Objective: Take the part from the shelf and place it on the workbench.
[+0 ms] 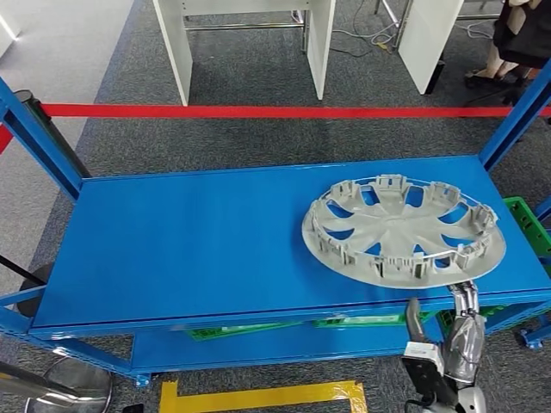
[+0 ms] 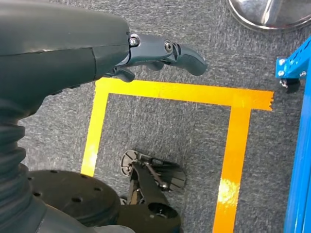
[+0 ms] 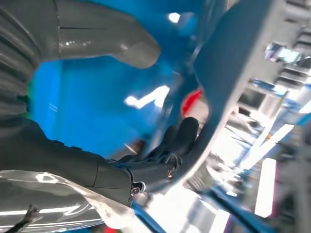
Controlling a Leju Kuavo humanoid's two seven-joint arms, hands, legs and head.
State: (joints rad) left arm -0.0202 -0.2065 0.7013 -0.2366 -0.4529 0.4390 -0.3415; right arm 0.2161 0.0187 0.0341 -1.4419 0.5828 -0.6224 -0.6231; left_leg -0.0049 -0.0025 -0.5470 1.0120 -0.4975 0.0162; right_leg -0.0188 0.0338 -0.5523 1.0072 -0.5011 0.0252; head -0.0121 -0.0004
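Head view shows a blue shelf (image 1: 195, 241) spanning the picture, its top deck carrying a grey wheel cover (image 1: 403, 228) that is raised and tilted, inner side up, over the deck's right end, its near rim reaching almost to the front edge. Green crates (image 1: 526, 224) sit just off the right end and under the deck. A red line (image 1: 260, 111) crosses the carpet beyond the shelf; yellow tape (image 2: 234, 145) marks the floor on the near side. The right hand (image 1: 462, 323) reaches up at the front edge below the cover's near rim; in the right wrist view its fingers (image 3: 183, 136) touch the rim, though a grip cannot be told. The left hand (image 2: 161, 51) hangs over the floor, fingers extended, holding nothing
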